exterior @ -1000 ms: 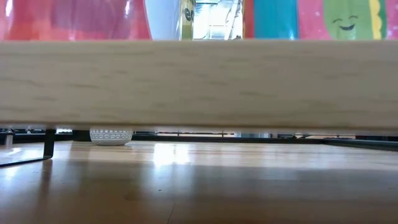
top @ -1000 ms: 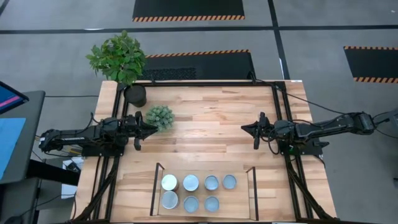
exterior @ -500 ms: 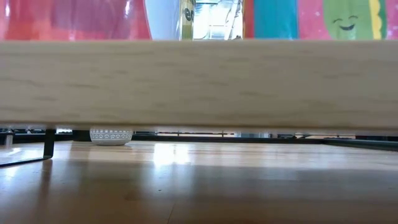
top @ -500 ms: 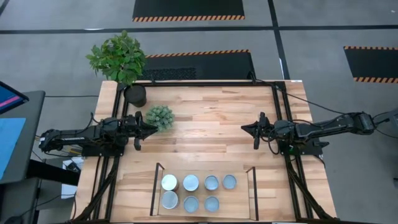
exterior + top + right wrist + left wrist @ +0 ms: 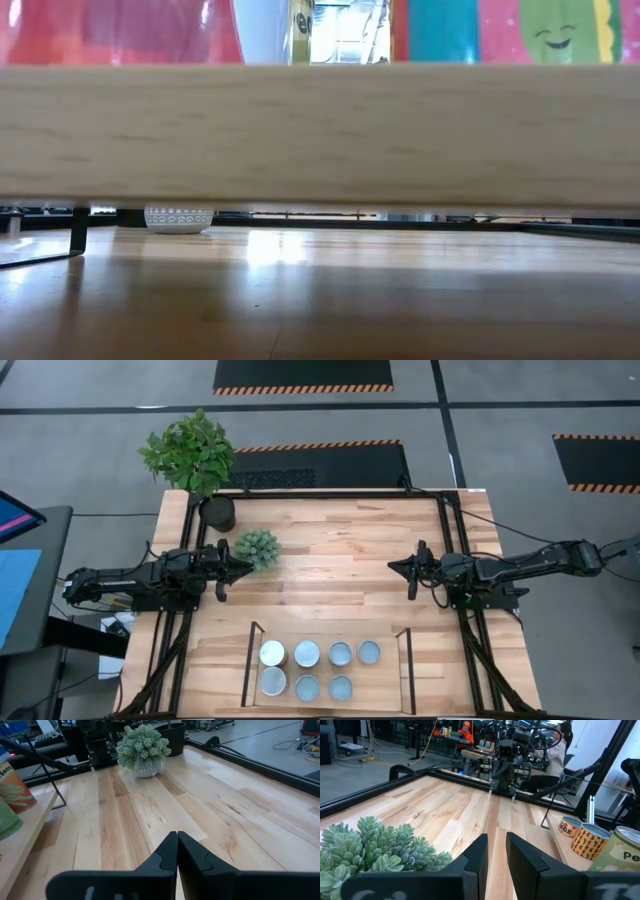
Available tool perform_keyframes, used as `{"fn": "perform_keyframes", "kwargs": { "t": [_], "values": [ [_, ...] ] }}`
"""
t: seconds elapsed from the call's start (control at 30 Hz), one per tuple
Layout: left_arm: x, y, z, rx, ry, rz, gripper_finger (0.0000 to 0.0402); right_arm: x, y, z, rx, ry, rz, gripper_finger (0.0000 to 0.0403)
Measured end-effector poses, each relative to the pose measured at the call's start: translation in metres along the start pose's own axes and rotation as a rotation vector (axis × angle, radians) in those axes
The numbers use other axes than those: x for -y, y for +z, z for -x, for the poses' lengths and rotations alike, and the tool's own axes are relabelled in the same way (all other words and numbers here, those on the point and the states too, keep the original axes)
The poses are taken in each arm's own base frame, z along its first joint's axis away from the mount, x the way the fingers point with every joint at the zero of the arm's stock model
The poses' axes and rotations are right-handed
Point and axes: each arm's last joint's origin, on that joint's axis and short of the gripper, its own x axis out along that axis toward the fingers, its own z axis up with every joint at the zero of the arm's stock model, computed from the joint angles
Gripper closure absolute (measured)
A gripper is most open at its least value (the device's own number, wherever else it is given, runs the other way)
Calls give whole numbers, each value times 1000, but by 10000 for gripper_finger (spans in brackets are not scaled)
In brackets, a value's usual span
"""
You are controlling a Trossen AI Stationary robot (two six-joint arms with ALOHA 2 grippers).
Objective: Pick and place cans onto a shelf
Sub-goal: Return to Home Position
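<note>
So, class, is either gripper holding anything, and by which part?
Nothing is held. The left gripper has only a gap between its fingers; the right gripper is shut empty. The cans stand on the shelf.

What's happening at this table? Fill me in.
Nothing is being handled right now. Seven cans stand on the shelf, four in one row, three in the other. The left pincer sits slightly open beside a small potted succulent; the right pincer is shut opposite it. Both are empty, clear of the shelf.
</note>
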Motion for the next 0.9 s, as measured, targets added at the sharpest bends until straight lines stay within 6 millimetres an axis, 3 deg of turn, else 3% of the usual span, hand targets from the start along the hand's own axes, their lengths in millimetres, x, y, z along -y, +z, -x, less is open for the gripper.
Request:
{"fn": "perform_keyframes", "kwargs": {
  "t": [0.8, 0.9],
  "values": [
    [0, 1, 0, -2, 10, -11, 343, 0, 0, 0, 0, 0, 0, 370],
    [2, 2, 1, -15, -56, -29, 343, 0, 0, 0, 0, 0, 0, 370]
  ]
}}
